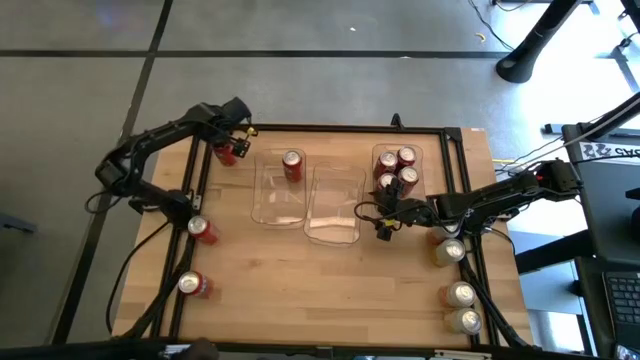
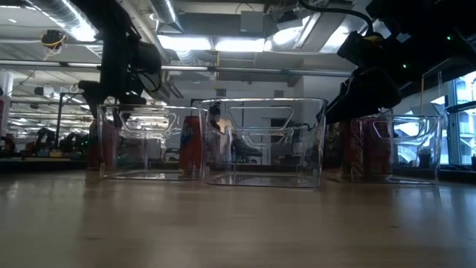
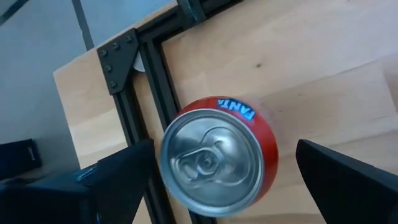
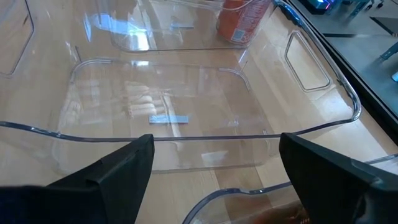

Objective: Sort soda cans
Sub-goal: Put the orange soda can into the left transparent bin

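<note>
A red soda can (image 3: 217,162) stands upright on the table's far left part (image 1: 226,153), next to the black frame rail. My left gripper (image 3: 224,168) is above it, pointing down and open, one finger on each side of the can; I see a gap at both. My right gripper (image 1: 383,222) is open and empty, low at the near right corner of the empty middle bin (image 4: 161,118). The left bin (image 1: 278,195) holds one red can (image 1: 292,165). The right bin (image 1: 420,160) holds several red cans (image 1: 397,170).
Two more red cans (image 1: 203,230) (image 1: 193,285) lie on the table's left side. Three pale cans (image 1: 450,251) (image 1: 460,293) (image 1: 465,320) are at the near right. A black frame rail (image 3: 158,56) runs along the table's edges. Bare wood lies along the near middle.
</note>
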`<action>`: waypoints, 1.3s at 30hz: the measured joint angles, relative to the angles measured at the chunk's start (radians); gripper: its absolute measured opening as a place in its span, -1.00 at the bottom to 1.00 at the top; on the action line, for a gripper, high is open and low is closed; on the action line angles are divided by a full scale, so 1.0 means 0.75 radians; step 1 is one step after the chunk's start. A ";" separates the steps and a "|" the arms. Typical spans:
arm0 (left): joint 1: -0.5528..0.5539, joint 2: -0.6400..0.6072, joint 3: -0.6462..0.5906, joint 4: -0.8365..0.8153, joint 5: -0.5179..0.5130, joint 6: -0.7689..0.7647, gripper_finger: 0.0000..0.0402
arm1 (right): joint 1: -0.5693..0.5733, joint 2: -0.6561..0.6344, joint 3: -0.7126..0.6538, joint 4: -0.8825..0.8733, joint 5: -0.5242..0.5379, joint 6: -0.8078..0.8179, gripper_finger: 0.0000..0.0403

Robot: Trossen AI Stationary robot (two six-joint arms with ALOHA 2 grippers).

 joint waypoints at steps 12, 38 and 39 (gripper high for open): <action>0.002 0.202 0.005 -0.003 0.005 0.007 0.87 | 0.000 0.000 0.000 -0.001 0.000 0.000 0.72; -0.219 -0.070 0.163 -0.209 0.038 0.035 0.58 | 0.000 0.000 0.000 0.000 0.000 -0.001 0.72; -0.241 -0.079 0.181 -0.235 0.037 0.035 0.58 | 0.000 0.000 0.000 0.001 0.000 -0.001 0.72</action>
